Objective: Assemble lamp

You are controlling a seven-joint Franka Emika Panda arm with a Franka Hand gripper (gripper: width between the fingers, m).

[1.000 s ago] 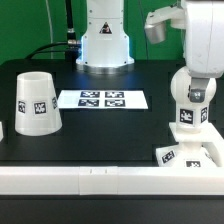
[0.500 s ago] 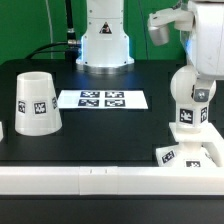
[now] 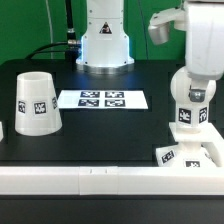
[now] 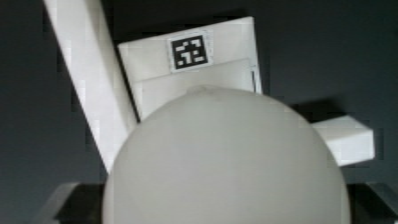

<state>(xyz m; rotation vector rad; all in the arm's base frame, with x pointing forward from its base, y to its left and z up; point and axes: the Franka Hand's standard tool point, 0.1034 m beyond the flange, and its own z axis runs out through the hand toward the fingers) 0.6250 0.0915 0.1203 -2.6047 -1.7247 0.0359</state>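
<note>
The white rounded bulb (image 3: 188, 100) stands upright on the flat square base (image 3: 200, 152) at the exterior view's right. My gripper (image 3: 196, 72) comes down from above and is shut on the bulb's top. In the wrist view the bulb (image 4: 222, 160) fills the space between my dark fingers (image 4: 63, 200), with my gripper (image 4: 217, 205) around it. The tagged base (image 4: 196, 60) lies below the bulb. The tapered shade (image 3: 35, 103) stands rim down at the exterior view's left, far from my gripper.
The marker board (image 3: 101, 99) lies flat in the middle of the black table. A long white rail (image 3: 90, 180) runs along the front edge and shows beside the base in the wrist view (image 4: 89, 80). The arm's white pedestal (image 3: 104, 45) stands at the back.
The arm's upper part has stayed in place. The bulb, base and shade stay where they were.
</note>
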